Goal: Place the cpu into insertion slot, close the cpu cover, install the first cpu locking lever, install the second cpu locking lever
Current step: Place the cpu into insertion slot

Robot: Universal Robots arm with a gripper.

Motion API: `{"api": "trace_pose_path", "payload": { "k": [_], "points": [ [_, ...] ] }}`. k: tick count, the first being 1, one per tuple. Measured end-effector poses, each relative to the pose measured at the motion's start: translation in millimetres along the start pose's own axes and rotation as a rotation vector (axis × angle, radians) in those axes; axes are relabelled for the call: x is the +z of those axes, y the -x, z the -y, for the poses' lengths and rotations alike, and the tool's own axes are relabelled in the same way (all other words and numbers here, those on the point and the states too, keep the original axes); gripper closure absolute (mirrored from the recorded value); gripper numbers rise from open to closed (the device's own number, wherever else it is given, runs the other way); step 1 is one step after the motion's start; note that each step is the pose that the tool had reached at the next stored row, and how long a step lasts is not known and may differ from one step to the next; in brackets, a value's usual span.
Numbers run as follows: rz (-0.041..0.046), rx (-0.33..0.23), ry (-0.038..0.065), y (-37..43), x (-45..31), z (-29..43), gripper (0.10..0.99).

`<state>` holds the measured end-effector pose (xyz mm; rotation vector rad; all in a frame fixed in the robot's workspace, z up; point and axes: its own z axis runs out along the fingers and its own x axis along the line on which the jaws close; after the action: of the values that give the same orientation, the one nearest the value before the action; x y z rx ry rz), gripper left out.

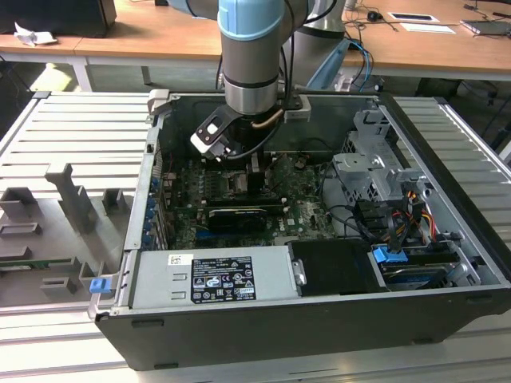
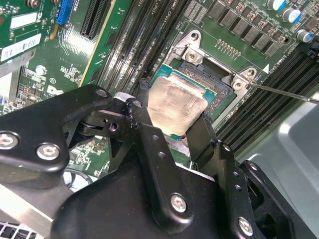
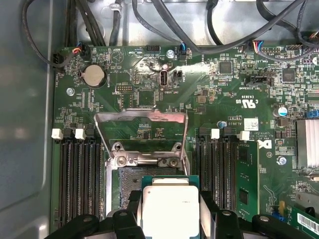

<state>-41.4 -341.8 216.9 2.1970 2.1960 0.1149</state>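
In both wrist views my gripper [image 2: 169, 124] [image 3: 170, 221] is shut on the cpu [image 2: 175, 102] [image 3: 169, 206], a square chip with a silver top on a green base. One black finger presses each of two opposite edges. The chip hangs just above the insertion slot [image 2: 215, 73] [image 3: 124, 186], overlapping one side of the dark recess. Behind the socket the cpu cover [image 3: 142, 117] is swung up and stands open. A thin locking lever [image 2: 284, 92] sticks out beside the socket. In the exterior view the arm [image 1: 251, 72] reaches down into the open computer case over the motherboard.
Black memory slots [image 3: 79, 174] [image 3: 217, 169] flank the socket on both sides. A long black card [image 1: 237, 215], the grey power supply [image 1: 215, 279] and a metal drive cage [image 1: 375, 171] with cables crowd the case. Loose cables [image 3: 164, 22] hang along the board's edge.
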Motion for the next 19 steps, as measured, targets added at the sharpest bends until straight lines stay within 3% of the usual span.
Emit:
{"api": "trace_pose_path", "payload": {
  "k": [19],
  "points": [
    [0.0, 0.0, 0.0, -2.9, 2.6, 0.2, 0.545]
  ]
}}
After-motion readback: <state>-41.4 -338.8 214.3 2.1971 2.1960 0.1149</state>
